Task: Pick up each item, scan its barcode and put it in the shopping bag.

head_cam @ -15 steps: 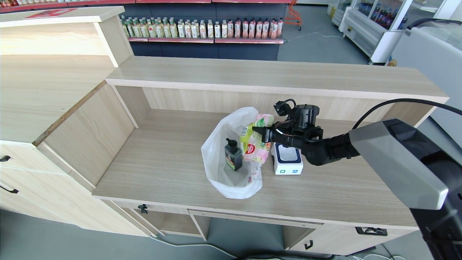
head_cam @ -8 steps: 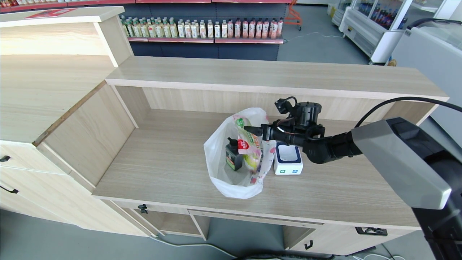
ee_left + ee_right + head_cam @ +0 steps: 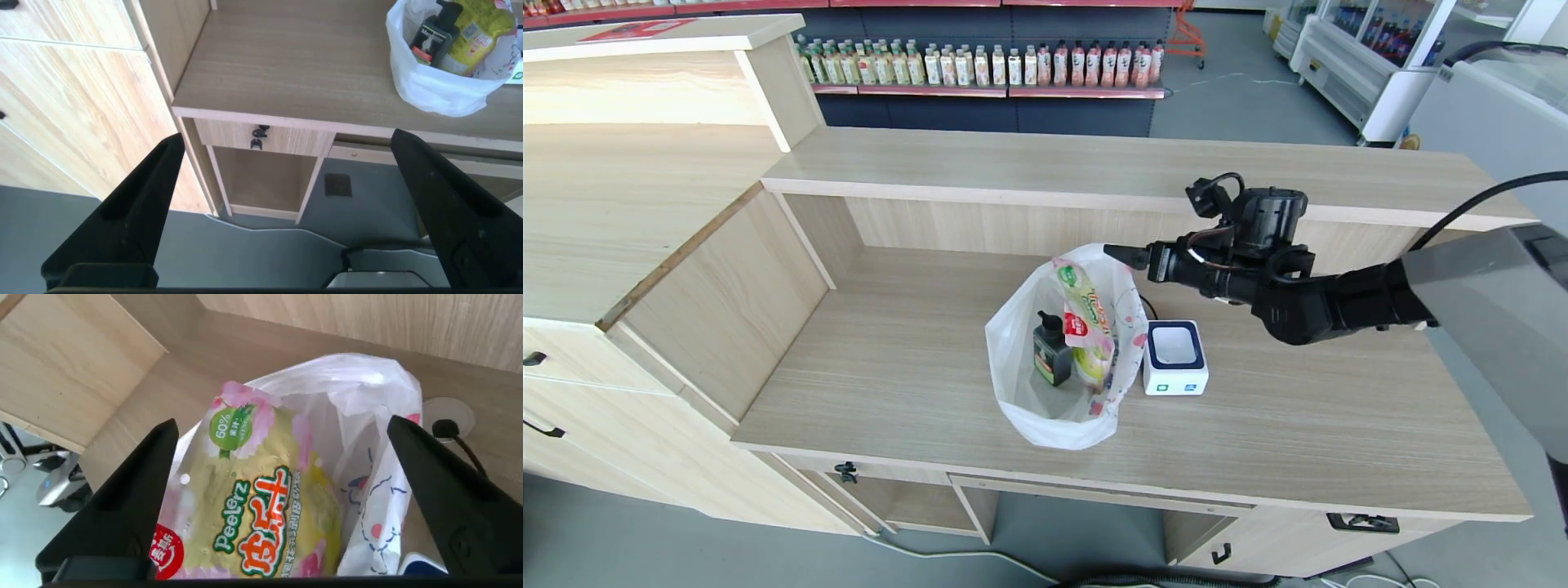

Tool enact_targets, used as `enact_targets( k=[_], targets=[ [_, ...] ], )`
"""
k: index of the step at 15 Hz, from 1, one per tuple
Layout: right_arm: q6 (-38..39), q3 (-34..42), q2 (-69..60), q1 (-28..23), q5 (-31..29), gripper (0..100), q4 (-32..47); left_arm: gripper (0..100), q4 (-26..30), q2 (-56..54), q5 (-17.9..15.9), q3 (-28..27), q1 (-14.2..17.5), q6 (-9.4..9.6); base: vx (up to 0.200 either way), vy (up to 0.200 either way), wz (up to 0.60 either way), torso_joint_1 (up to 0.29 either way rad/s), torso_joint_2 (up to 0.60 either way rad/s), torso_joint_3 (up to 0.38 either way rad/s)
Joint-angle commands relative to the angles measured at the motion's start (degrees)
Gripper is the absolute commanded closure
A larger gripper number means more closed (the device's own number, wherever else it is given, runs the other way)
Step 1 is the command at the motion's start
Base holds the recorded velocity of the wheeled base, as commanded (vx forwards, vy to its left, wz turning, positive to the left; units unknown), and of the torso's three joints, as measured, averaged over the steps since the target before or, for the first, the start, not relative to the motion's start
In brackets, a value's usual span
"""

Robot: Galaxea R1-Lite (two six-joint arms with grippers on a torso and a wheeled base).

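A white shopping bag stands open on the counter. Inside it are a black pump bottle and, leaning against the bottle, a yellow-green and pink snack pouch. A white barcode scanner box sits just right of the bag. My right gripper hovers open above the bag's far right rim with nothing between its fingers. The right wrist view looks down on the pouch inside the bag. My left gripper is open, high in front of the counter, with the bag farther off.
A raised wooden ledge runs along the back of the counter, with a side wall on the left. A cable grommet lies behind the bag. Drawers with a key sit below the front edge. Open counter room lies right of the scanner.
My right gripper let go of the snack pouch, which dropped into the bag beside the bottle. The gripper then rose and drew back to the right.
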Motion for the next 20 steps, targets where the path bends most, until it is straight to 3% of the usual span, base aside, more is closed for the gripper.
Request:
enact_targets(
  k=[1,3,6,8,12,14,18,20],
  targets=[
    [-0.04,15.48,-17.80,-2.26,-4.43,0,0.78,0,-0.01,-0.02,0.01,0.01,0.02,-0.02,0.000,0.000,0.00,0.000,0.00,0.000],
    [-0.47,24.88,-27.38,-3.40,-9.00,0,2.98,0,-0.01,-0.02,0.01,0.01,0.02,-0.02,0.000,0.000,0.00,0.000,0.00,0.000],
    [-6.89,46.24,-48.21,-7.62,-26.14,0,9.84,0,-0.01,-0.02,0.01,0.01,0.02,-0.02,0.000,0.000,0.00,0.000,0.00,0.000],
    [-7.42,58.46,-59.46,-9.11,-30.45,0,9.84,0,-0.01,-0.02,0.01,0.01,0.02,-0.02,0.000,0.000,0.00,0.000,0.00,0.000],
    [-11.81,83.24,-86.26,-13.33,-30.45,0,9.92,0,-0.01,-0.02,0.01,0.01,0.02,-0.02,0.000,0.000,0.00,0.000,0.00,0.000],
    [-11.90,89.39,-94.09,-14.48,-29.48,0,10.01,0,-0.01,-0.02,0.01,0.01,0.02,-0.02,0.000,0.000,0.00,0.000,0.00,0.000],
    [-14.89,90.62,-118.43,-20.01,-23.77,0,31.46,0,-0.01,-0.02,0.01,0.01,0.02,-0.02,0.000,0.000,0.00,0.000,0.00,0.000],
    [-14.36,90.62,-122.92,-22.47,-23.86,0,34.27,0,-0.01,-0.02,0.01,0.01,0.02,-0.02,0.000,0.000,0.00,0.000,0.00,0.000]
  ],
)
